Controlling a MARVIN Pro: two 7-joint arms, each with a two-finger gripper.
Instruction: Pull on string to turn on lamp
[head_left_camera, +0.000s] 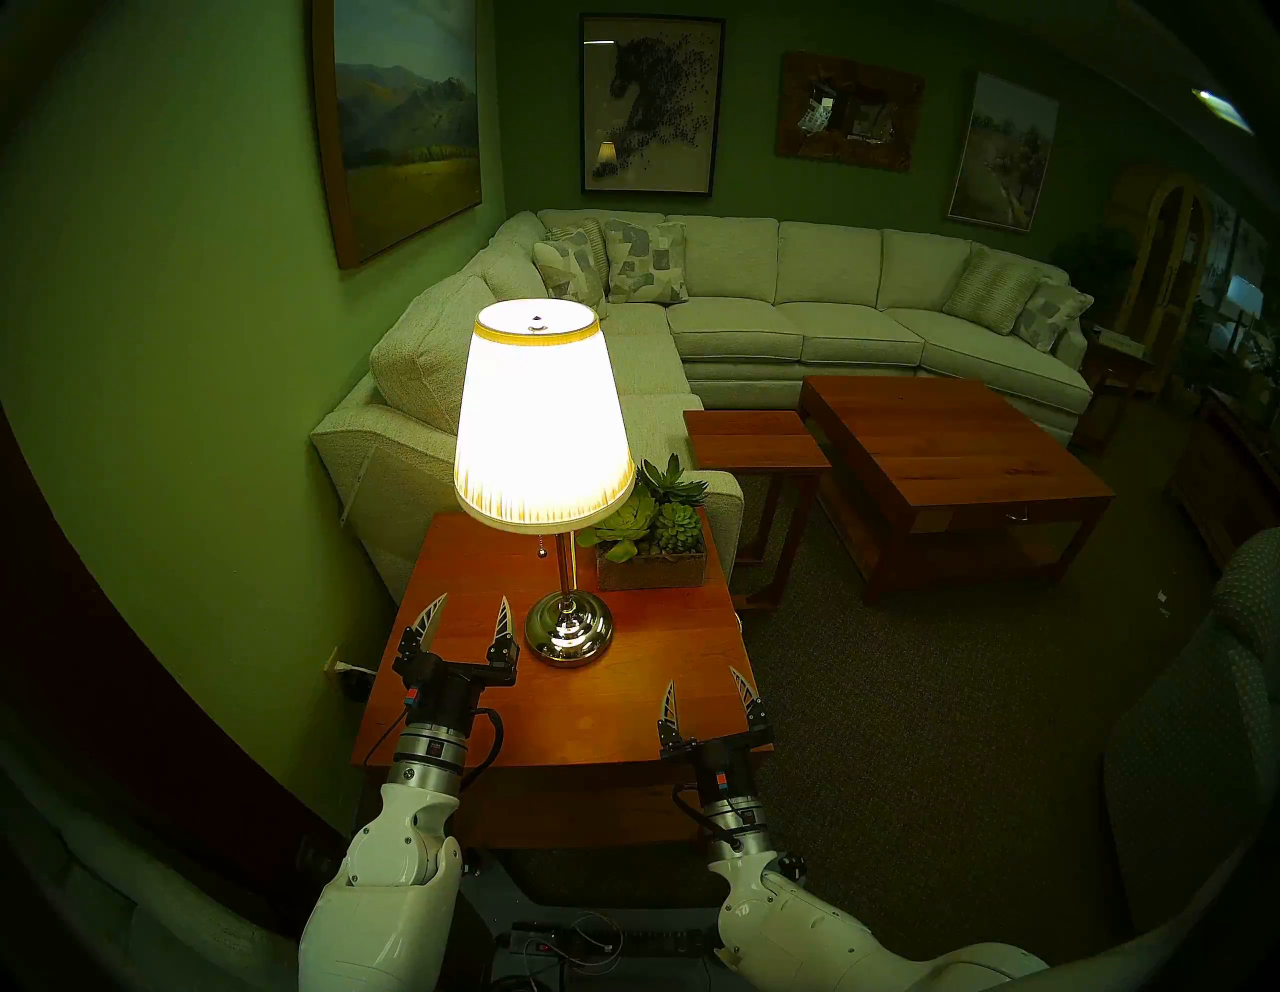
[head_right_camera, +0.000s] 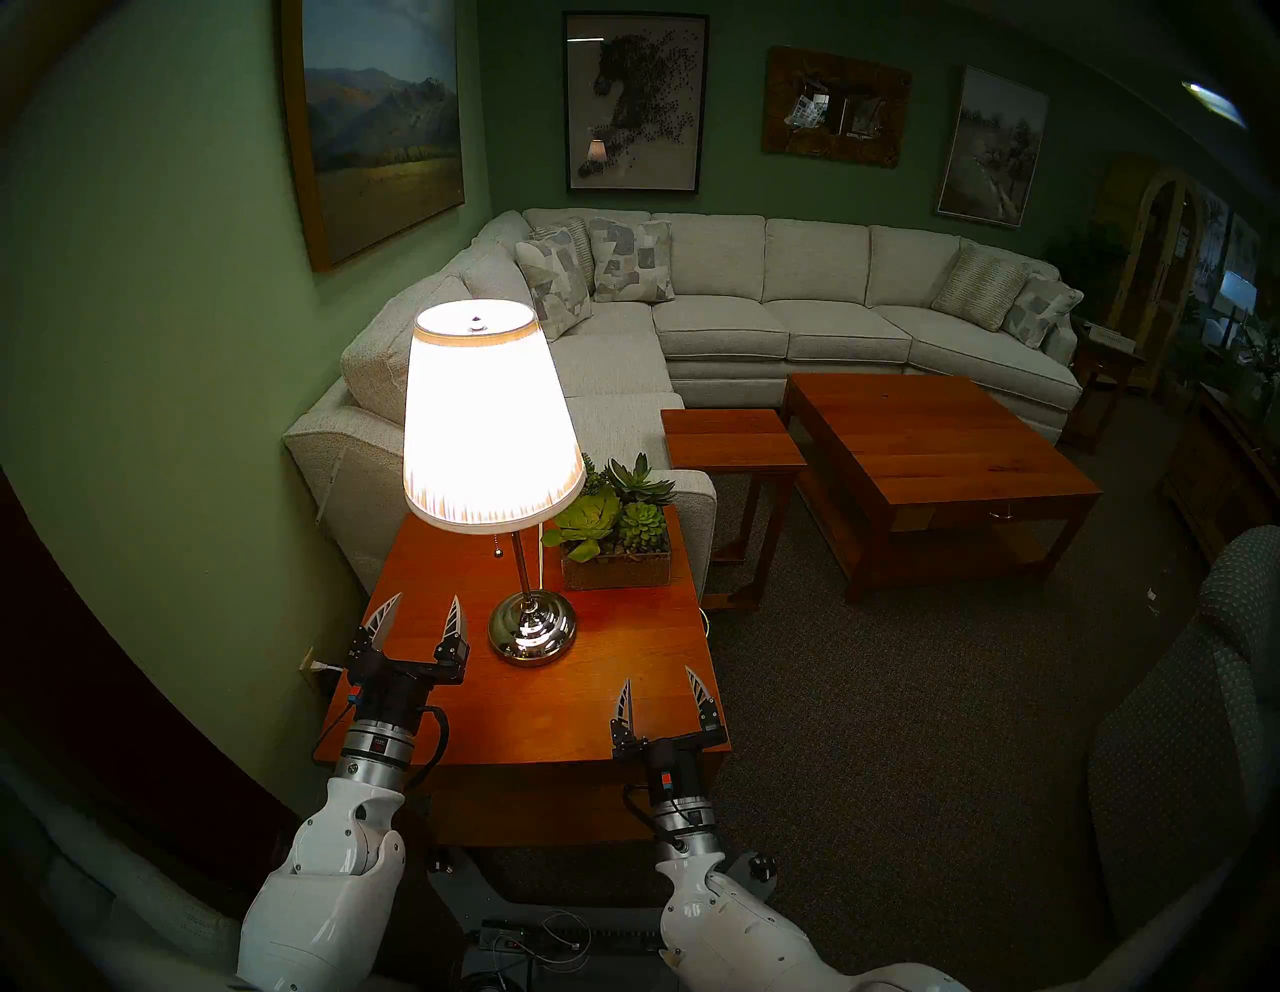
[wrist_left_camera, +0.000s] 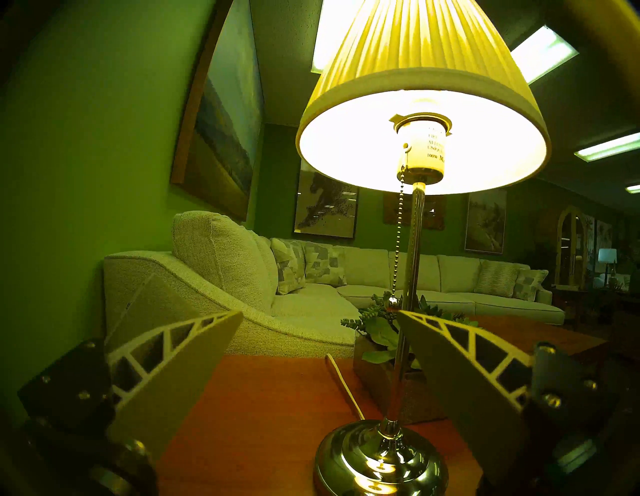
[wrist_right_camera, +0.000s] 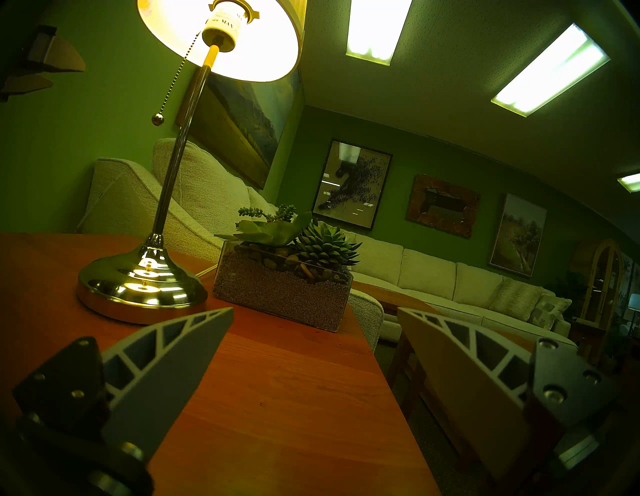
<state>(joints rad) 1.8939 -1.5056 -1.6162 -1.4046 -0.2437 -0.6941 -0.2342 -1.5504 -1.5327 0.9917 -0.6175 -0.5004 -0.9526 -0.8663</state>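
The lamp (head_left_camera: 544, 415) stands on a wooden side table (head_left_camera: 623, 693), its white pleated shade glowing bright. It also shows in the other views (head_right_camera: 488, 415) (wrist_left_camera: 420, 104) (wrist_right_camera: 221, 38). The string (head_left_camera: 539, 547), a thin beaded chain with a small bead at its end, hangs free to the left of the chrome pole (head_right_camera: 496, 548) (wrist_left_camera: 398, 242) (wrist_right_camera: 173, 90). My left gripper (head_left_camera: 471, 606) (head_right_camera: 424, 606) (wrist_left_camera: 318, 315) is open and empty, low over the table, left of the lamp's chrome base (head_left_camera: 568, 634). My right gripper (head_left_camera: 703, 682) (head_right_camera: 658, 682) (wrist_right_camera: 315, 311) is open and empty over the table's front right corner.
A glass planter with succulents (head_left_camera: 651, 547) stands right of the lamp. A white cord (wrist_left_camera: 343, 388) runs back from the base. A pale sectional sofa (head_left_camera: 762, 325) is behind, a green wall (head_left_camera: 173, 415) to the left, and wooden coffee tables (head_left_camera: 949, 471) at right.
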